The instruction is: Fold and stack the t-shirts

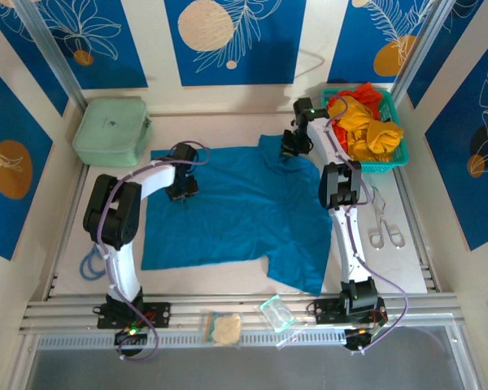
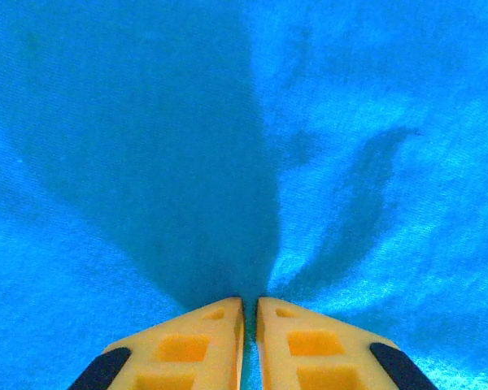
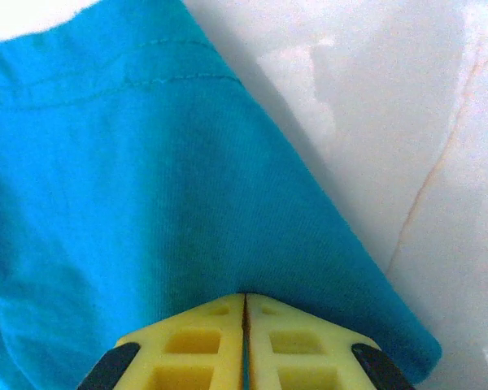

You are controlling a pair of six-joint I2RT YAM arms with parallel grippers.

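A deep teal-blue t-shirt (image 1: 236,211) lies spread flat across the middle of the table. My left gripper (image 1: 182,185) is down on its left part, and in the left wrist view its yellow jaws (image 2: 250,302) are slightly apart at the flat blue cloth (image 2: 146,122). My right gripper (image 1: 292,146) is at the shirt's far right sleeve, shut on the cloth (image 3: 146,203) near the hemmed edge (image 3: 245,298). Yellow-orange and red shirts (image 1: 366,122) are heaped in the teal mesh basket (image 1: 400,156) at the back right.
A pale green zip case (image 1: 110,130) sits at the back left. Metal tongs (image 1: 384,223) lie right of the right arm. A clear bag (image 1: 276,313) and a packet (image 1: 225,327) rest on the front rail. A blue cable loop (image 1: 89,266) lies at the left.
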